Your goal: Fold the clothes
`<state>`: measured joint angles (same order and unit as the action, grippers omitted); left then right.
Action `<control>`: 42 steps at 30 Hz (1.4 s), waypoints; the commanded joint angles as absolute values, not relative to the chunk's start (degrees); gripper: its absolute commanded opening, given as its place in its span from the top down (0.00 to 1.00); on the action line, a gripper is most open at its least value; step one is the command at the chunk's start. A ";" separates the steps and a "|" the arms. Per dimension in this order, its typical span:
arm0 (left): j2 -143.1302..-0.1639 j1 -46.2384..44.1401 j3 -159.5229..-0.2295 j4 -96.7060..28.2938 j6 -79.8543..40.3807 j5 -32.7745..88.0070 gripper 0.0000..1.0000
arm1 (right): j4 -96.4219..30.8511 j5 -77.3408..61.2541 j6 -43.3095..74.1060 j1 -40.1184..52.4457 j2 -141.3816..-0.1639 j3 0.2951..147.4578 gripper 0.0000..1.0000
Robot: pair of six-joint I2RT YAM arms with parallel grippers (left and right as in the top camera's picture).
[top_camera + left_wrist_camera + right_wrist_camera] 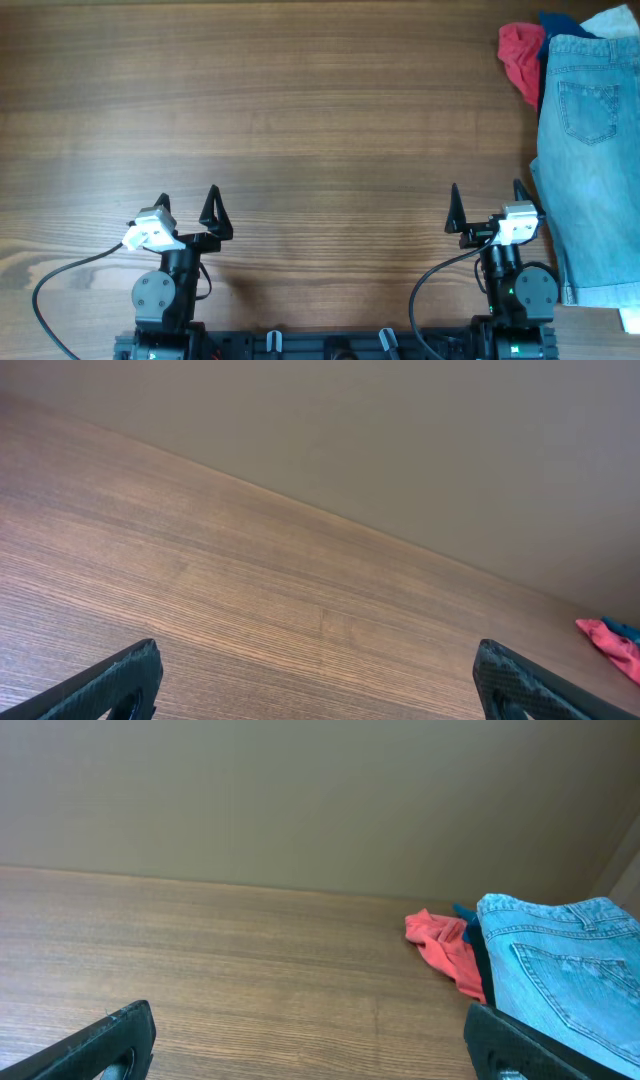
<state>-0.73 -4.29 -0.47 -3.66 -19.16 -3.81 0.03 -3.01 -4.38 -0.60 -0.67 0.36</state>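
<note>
Your two arms sit at the near edge of the table (300, 120), one on each side, tucked back low. I think they wait there because the folding has not begun, and from there each one can reach out over the wood.

Just beside your right arm, on its outer side, lie the denim shorts (590, 150). They lie with a stitched back pocket facing up. The pale leg hem is near you and the waistband is far from you. Part of them runs off the right side of the overhead view, so you cannot see their whole shape. They lie on top of a heap of clothes, waiting to be taken, and they sit far to the side, not in the middle.

Past the waistband, at the far right corner, is a bunched red cloth (520, 55) with a dark blue cloth (562, 20) next to it. These look like part of the same heap, waiting its turn.

Now the tools. Your left gripper (190, 205) has its fingers spread wide, with only bare wood between them. Your right gripper (486, 195) is spread wide too. It holds nothing and does not touch the shorts.
</note>
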 commanded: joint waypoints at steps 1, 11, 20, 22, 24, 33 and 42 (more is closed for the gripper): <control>-0.27 -3.84 -0.32 -3.68 -18.24 -4.43 0.00 | 1.45 -3.92 -5.15 -0.93 -0.43 0.30 0.00; -0.27 -3.84 -0.32 -3.70 -18.22 -4.43 0.00 | 14.48 -24.21 22.83 -0.93 -0.43 0.32 0.00; -0.27 -3.84 -0.32 -3.70 -18.22 -4.43 0.00 | 20.78 -8.23 9.04 -0.95 -20.34 21.02 0.00; -0.27 -3.84 -0.32 -3.70 -18.22 -4.43 0.00 | 13.32 -1.28 5.85 -1.30 -33.98 32.25 0.00; -0.27 -3.84 -0.32 -3.70 -18.22 -4.43 0.00 | 8.12 -0.40 4.60 -2.59 -44.12 40.51 0.00; -0.27 -3.84 -0.32 -3.70 -18.22 -4.43 0.00 | -30.59 -11.66 1.34 -16.29 -98.52 97.06 0.00; -0.27 -3.84 -0.32 -3.70 -18.22 -4.43 0.00 | -23.35 7.57 -6.31 -16.91 -113.51 97.19 0.02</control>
